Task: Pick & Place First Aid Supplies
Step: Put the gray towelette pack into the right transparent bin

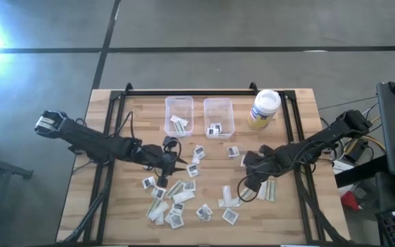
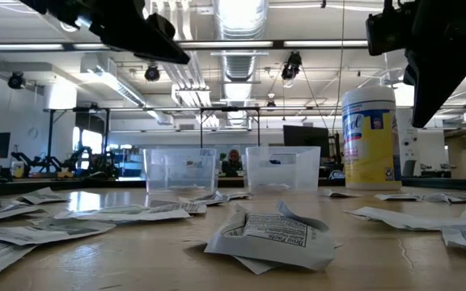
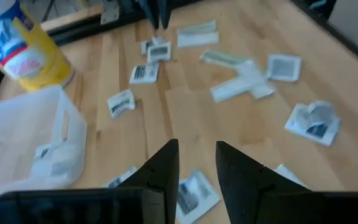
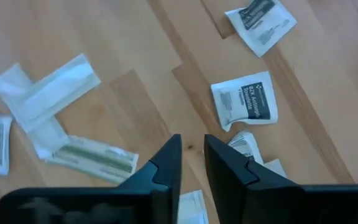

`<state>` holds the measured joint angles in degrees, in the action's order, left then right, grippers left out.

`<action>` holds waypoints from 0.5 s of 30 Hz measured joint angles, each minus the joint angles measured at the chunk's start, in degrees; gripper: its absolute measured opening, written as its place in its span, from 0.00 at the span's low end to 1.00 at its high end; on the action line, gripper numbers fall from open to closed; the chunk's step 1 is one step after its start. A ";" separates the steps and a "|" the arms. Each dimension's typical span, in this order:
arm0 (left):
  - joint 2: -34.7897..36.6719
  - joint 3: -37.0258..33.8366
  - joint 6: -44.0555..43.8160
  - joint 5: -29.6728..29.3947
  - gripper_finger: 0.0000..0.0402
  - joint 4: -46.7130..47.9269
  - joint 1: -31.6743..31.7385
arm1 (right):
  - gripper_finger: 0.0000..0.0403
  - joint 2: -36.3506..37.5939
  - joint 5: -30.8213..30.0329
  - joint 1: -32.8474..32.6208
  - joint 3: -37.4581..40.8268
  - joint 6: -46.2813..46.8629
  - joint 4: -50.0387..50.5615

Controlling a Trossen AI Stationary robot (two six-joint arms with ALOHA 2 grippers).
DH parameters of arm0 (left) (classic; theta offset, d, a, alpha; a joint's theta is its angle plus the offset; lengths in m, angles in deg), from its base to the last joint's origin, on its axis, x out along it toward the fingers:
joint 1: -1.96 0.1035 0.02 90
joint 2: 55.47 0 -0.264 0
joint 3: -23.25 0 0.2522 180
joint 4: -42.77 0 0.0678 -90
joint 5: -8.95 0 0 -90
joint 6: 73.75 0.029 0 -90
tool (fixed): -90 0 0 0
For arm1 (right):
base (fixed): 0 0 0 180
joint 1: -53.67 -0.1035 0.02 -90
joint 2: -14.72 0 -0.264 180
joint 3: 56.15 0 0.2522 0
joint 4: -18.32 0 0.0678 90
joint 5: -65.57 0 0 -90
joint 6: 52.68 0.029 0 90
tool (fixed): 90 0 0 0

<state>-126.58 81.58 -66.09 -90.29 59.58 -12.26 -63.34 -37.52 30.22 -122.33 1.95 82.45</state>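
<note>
Many first aid supplies lie flat on the wooden table (image 1: 115,137): square white printed packets (image 1: 177,206) and long pale strips (image 1: 266,190). A few rest inside the two clear bins (image 1: 179,114) (image 1: 219,116). My left gripper (image 1: 179,162) hangs open above the table's middle, over a square packet (image 3: 194,193), with nothing between its fingers (image 3: 160,168). My right gripper (image 1: 247,165) hovers right of centre, pointing steeply down. A narrow bare gap shows between its fingers (image 4: 166,165), above the wood beside a square packet (image 4: 247,102) and strips (image 4: 48,93).
A white-lidded yellow jar (image 1: 264,108) stands at the far right, next to the bins. Black rails (image 1: 293,130) run along the table's left, right and far sides. Packets crowd the near middle (image 2: 269,234). Bare wood shows at the table's near left (image 1: 94,213).
</note>
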 joint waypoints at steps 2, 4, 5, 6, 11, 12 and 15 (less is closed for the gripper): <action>0.00 -0.76 -0.61 -0.26 0.25 -0.72 0.02 | 0.21 0.00 -0.31 1.22 0.09 1.50 0.34; 0.00 -1.80 -0.66 -0.24 0.25 -2.33 0.00 | 0.24 0.00 -0.37 2.85 0.33 2.73 0.44; 0.00 -2.15 -0.28 -0.21 0.25 -2.98 0.00 | 0.26 0.00 -0.35 3.75 0.51 3.17 0.48; 0.00 -2.48 0.10 -0.23 0.25 -3.52 0.00 | 0.27 0.00 -0.35 4.67 0.75 3.43 0.45; 0.04 -2.84 1.28 -2.13 0.25 -4.02 0.02 | 0.34 0.02 1.71 9.43 2.98 2.41 0.44; 0.04 -2.84 1.73 -2.45 0.25 -4.02 0.02 | 0.35 0.04 2.92 10.36 3.63 2.27 0.43; 0.05 -2.86 2.68 -2.82 0.25 -4.02 0.07 | 0.37 0.04 6.27 12.89 5.96 2.32 0.27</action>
<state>-126.53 78.72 -63.41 -93.11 55.56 -12.20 -63.29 -31.24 43.10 -116.37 4.28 82.73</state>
